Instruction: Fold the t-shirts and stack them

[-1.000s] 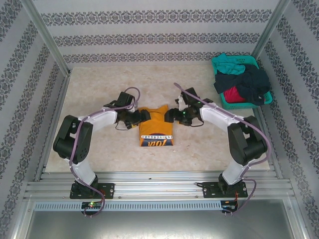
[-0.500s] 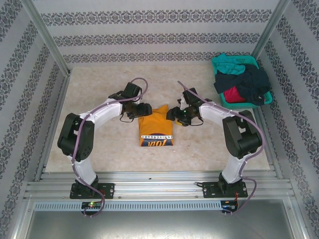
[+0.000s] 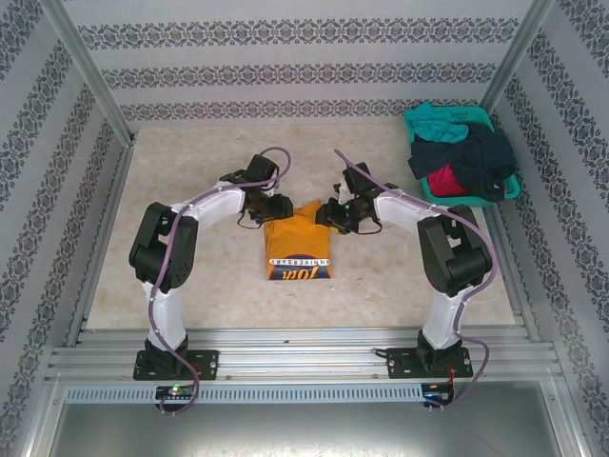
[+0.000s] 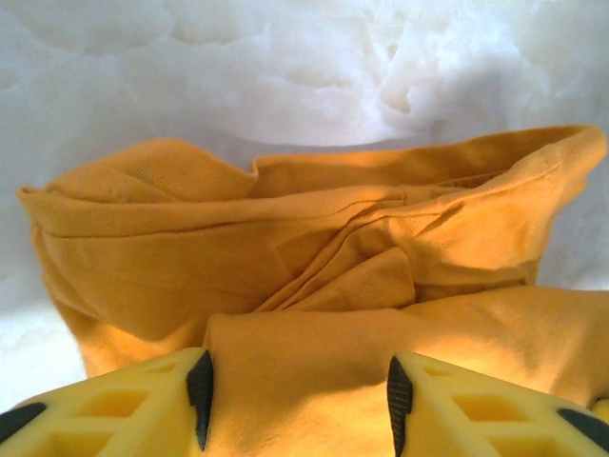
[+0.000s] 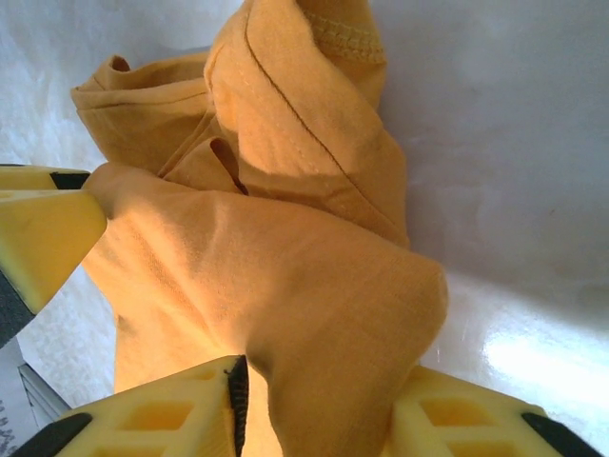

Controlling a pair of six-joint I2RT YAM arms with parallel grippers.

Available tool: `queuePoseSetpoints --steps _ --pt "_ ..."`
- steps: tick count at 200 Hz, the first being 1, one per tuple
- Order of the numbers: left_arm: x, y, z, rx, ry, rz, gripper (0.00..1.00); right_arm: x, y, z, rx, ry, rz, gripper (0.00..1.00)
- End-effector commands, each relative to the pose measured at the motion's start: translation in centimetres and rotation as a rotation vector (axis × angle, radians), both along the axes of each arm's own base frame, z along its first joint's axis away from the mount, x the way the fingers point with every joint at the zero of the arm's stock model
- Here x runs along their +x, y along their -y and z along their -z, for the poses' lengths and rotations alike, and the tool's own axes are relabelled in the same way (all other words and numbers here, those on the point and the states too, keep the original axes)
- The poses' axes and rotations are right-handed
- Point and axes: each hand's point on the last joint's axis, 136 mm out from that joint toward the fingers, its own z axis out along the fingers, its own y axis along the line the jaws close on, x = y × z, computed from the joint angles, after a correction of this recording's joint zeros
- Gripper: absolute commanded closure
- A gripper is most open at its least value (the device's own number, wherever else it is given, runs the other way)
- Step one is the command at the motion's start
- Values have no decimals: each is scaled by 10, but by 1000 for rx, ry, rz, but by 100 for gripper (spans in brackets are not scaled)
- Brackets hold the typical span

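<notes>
At frame centre, left end effector (image 4: 299, 398) and right end effector (image 5: 317, 405) straddle the limp, light orange-yellow t-shirt (image 3: 300, 240); whether clamped, I cannot tell. Pinch its doubled upper corners.

I count 4 tees: orange tee (image 3: 301, 240) x1, teal tee (image 3: 442, 122) x1, navy tee (image 3: 483, 157) x1, red tee (image 3: 444, 180) x1; basket (image 3: 440, 201) x1, far right.
</notes>
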Motion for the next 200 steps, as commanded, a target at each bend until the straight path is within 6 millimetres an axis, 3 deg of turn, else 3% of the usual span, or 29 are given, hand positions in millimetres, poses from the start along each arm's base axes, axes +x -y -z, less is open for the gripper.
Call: queuePoseSetpoints --steps 1,21,54,67,75,102,152,173,200 --pt "-1 10 6 -13 -10 35 53 5 -8 -4 3 15 -11 67" --pt "-4 13 12 -29 -34 37 61 6 -10 -3 4 13 -14 72" --pt "-4 18 13 -65 -36 52 84 10 -14 0 9 12 -27 79" --pt "-3 21 10 -81 -23 57 100 13 -15 -2 6 21 -32 91" --pt "-2 21 7 -83 -12 59 100 14 -16 -5 6 31 -37 100" --pt "-1 12 -17 -49 52 52 100 8 -24 -26 24 105 -89 100" --pt "-18 -18 -59 -5 174 -42 100 -14 -25 -65 -3 232 -145 100" --pt "-19 -29 -65 3 217 -89 100 -7 -29 -73 4 253 -150 100" --pt "-6 -40 -64 5 233 -127 100 14 -37 -78 2 282 -152 100"
